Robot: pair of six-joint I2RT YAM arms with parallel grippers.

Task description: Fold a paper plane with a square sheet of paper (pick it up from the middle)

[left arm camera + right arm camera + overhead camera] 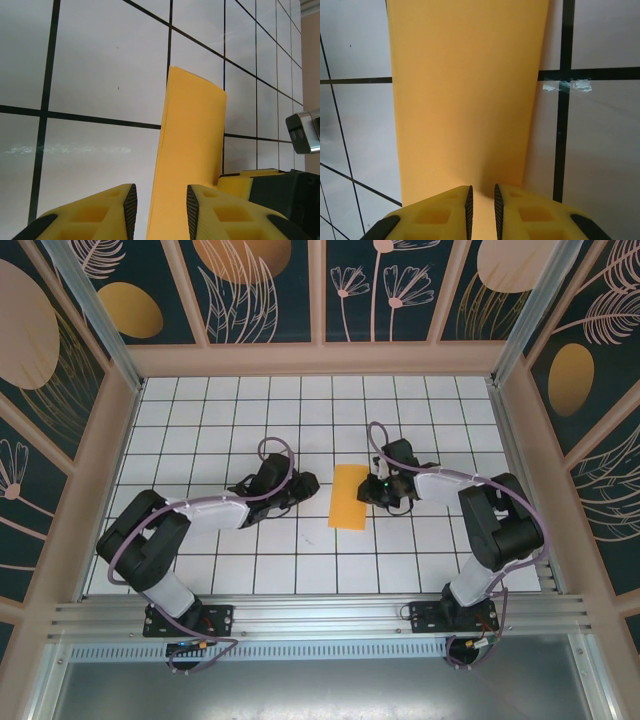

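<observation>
Your paper [349, 497] lies on the tabletop [250, 570] between the 2 arms, so each can reach 1 side. Your left end effector [159, 205] is spread beside it. Your right end effector [483, 200] is almost pressed together at its edge; I cannot tell if it pinches.

white grid-tiled table [200, 410], dark floral wall panels [270, 310] (orange ovals)

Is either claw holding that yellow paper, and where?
Cannot tell: the right gripper is nearly closed at one edge of the square sheet of paper; the left gripper is open at the opposite edge.
</observation>
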